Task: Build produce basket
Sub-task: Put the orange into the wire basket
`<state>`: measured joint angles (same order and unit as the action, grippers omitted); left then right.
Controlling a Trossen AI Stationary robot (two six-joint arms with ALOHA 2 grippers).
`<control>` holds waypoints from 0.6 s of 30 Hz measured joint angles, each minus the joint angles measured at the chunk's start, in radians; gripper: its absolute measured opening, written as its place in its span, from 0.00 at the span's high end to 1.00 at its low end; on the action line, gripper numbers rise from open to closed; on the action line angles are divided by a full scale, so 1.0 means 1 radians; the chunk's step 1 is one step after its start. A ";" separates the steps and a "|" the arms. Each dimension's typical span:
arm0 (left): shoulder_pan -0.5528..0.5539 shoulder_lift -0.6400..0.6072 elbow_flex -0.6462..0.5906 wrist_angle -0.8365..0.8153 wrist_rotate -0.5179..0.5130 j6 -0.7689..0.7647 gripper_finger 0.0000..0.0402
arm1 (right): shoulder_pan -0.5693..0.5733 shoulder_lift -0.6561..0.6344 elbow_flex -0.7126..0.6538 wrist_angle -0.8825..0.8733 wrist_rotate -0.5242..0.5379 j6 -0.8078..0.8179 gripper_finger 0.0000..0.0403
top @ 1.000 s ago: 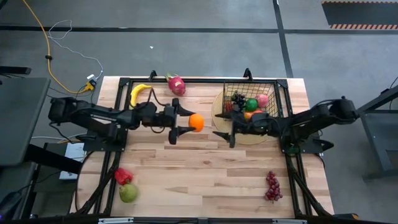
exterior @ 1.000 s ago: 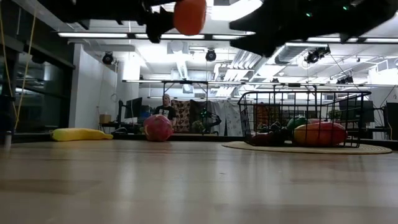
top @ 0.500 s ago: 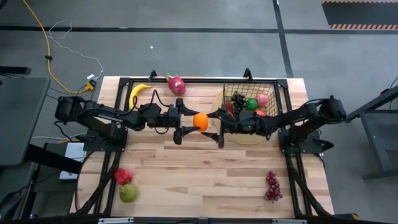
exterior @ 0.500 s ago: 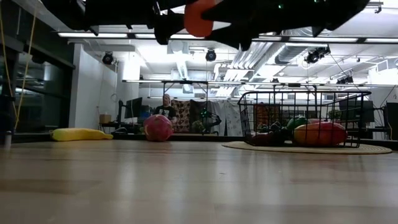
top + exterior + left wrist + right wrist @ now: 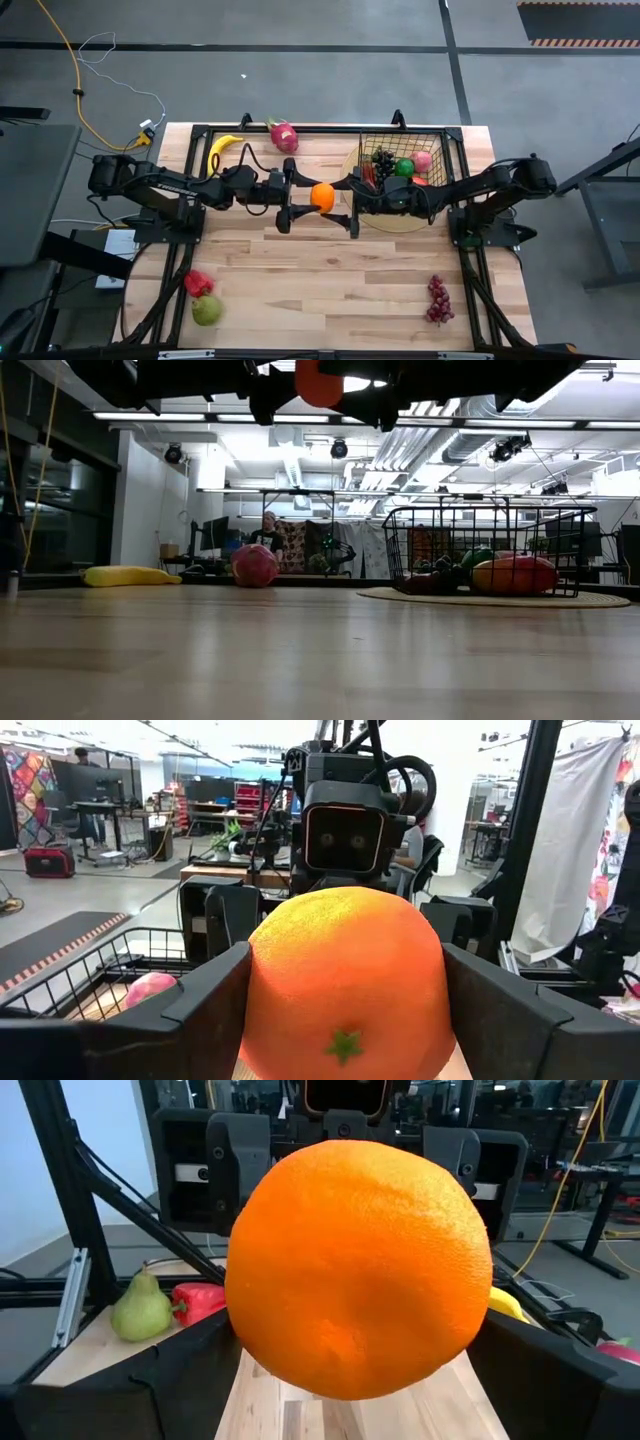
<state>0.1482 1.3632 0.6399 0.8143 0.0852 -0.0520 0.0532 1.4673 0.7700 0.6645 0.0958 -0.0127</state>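
on the table's left edge sit the pepper (image 5: 197, 283) and pear (image 5: 206, 310), untouched, with the banana (image 5: 221, 150) and dragon fruit (image 5: 284, 134) along the far side. moving in, the left hand (image 5: 293, 197) is clamped on the orange (image 5: 321, 196), held high over the middle of the table. right against it from the other side comes the right hand (image 5: 352, 199), fingers spread either side of the orange; whether they press it yet, hard to say, probably not. looks like a handover in mid-air. further right, the basket (image 5: 440, 137) already holds grapes and a few fruits, and a second bunch of grapes (image 5: 437, 298) lies near the right front corner. so roughly half done, six pieces left counting the orange. the high view gives the layout. the left wrist view shows its fingers (image 5: 205, 995) flat against the orange's sides; the low view only catches the orange's underside at the top.
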 joint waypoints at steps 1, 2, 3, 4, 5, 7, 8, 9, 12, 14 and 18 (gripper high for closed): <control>0.000 0.000 0.000 -0.001 0.001 -0.001 0.31 | 0.000 0.000 0.000 0.002 -0.001 0.005 0.12; 0.000 0.000 0.000 0.000 0.001 -0.001 0.31 | 0.000 0.000 0.000 0.003 -0.001 0.005 0.12; 0.000 0.000 0.000 0.000 0.001 0.000 0.31 | 0.000 0.000 0.000 0.003 -0.001 0.005 0.12; 0.000 0.000 0.000 -0.001 0.005 -0.001 0.31 | 0.000 0.000 0.000 0.003 -0.001 0.005 0.12; 0.000 0.000 0.000 0.000 0.007 -0.007 0.30 | 0.000 0.000 0.000 0.003 -0.001 0.009 0.14; 0.000 0.000 0.000 0.000 0.007 -0.017 0.28 | 0.000 0.000 0.000 0.004 -0.001 0.013 0.17; 0.000 0.000 0.000 0.000 0.007 -0.021 0.27 | 0.000 0.000 0.000 0.003 -0.001 0.013 0.19; 0.000 0.000 0.000 0.000 0.007 -0.020 0.26 | 0.000 0.000 0.000 0.003 -0.001 0.013 0.22; 0.000 0.000 0.000 -0.001 0.009 -0.015 0.22 | 0.000 0.000 0.000 0.003 -0.002 0.012 0.28; 0.000 0.000 0.000 -0.002 0.021 -0.016 0.20 | 0.000 0.000 0.000 0.001 -0.005 0.011 0.30; 0.012 -0.024 -0.001 -0.057 0.048 -0.001 0.18 | 0.001 -0.017 0.000 -0.061 0.004 -0.041 0.30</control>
<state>0.1606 1.3395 0.6389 0.7572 0.1335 -0.0529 0.0540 1.4499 0.7700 0.6034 0.0995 -0.0533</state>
